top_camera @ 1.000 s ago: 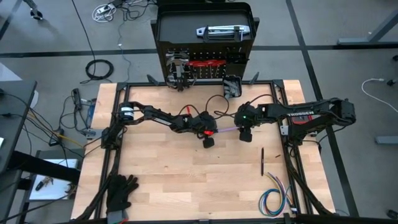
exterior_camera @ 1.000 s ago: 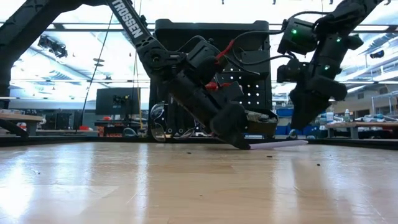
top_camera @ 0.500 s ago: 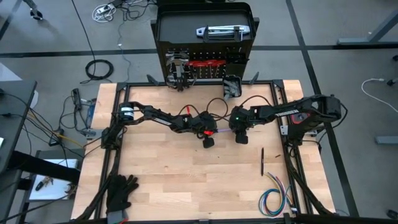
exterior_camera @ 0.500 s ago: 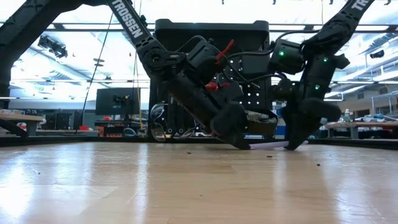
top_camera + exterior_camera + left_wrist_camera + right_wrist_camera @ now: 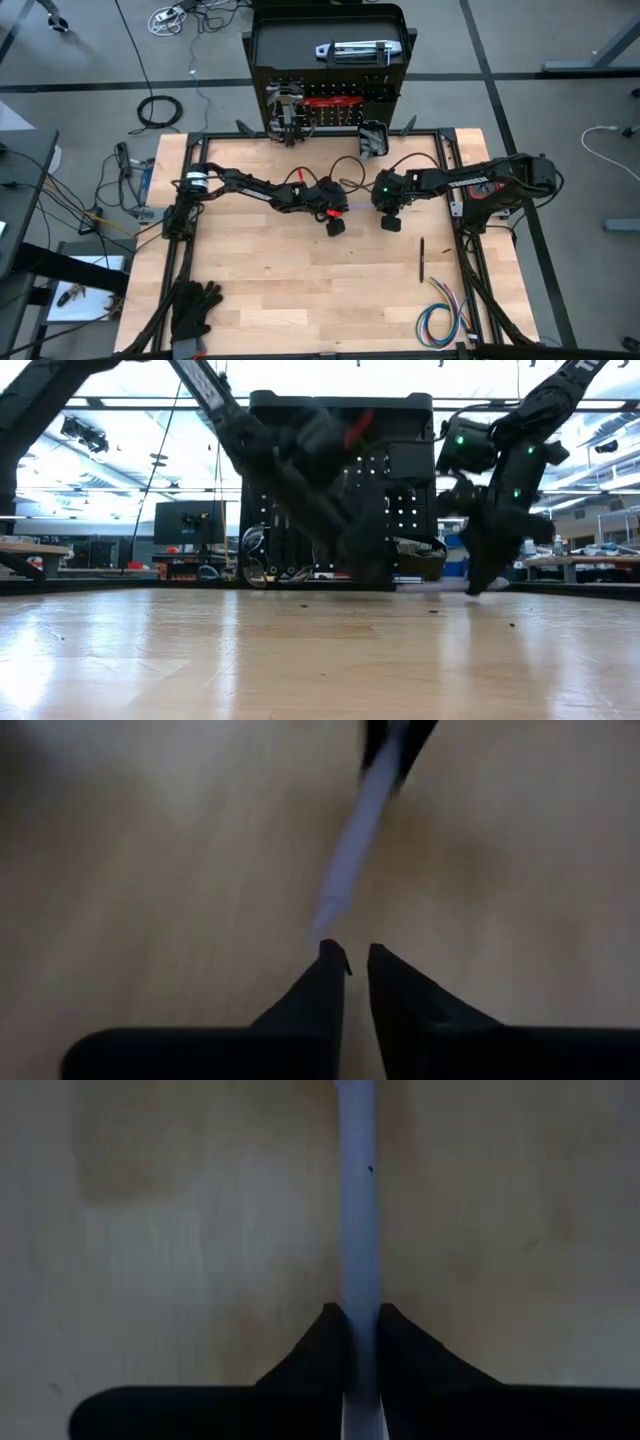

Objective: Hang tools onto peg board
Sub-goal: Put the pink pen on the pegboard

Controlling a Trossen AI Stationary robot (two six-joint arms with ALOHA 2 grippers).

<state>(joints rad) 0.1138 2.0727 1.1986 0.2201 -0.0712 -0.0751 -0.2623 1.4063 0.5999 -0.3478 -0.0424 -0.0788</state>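
The thin pale purple rod (image 5: 360, 211) lies low over the middle of the table, between my two grippers. My right gripper (image 5: 390, 221) is shut on its right end. My left gripper (image 5: 357, 955) stands just short of the rod's left end (image 5: 328, 915), slightly open with nothing between its fingers. The peg board (image 5: 330, 115) stands upright at the table's far edge, with red-handled tools (image 5: 330, 101) on its hooks and a small black bin (image 5: 373, 138) at its right foot. My right gripper pinches the rod's right end (image 5: 360, 1295) between its two fingers. The fingers (image 5: 480, 582) come down from above, slanting in from the table's right. The rod runs straight on ahead of them toward my left gripper, about level and close to the table top.
A thin dark tool (image 5: 422, 258) lies on the table to the right. The coloured wire bundle (image 5: 440, 322) sits at the near right corner and the black gloves (image 5: 195, 308) at the near left. A silver tool (image 5: 352, 49) lies on top of the peg board.
My right gripper has come down and a little toward the table's left, onto the rod's right end. My left gripper, which held the rod's left end, has let go and is moving; it shows blurred in the low view.
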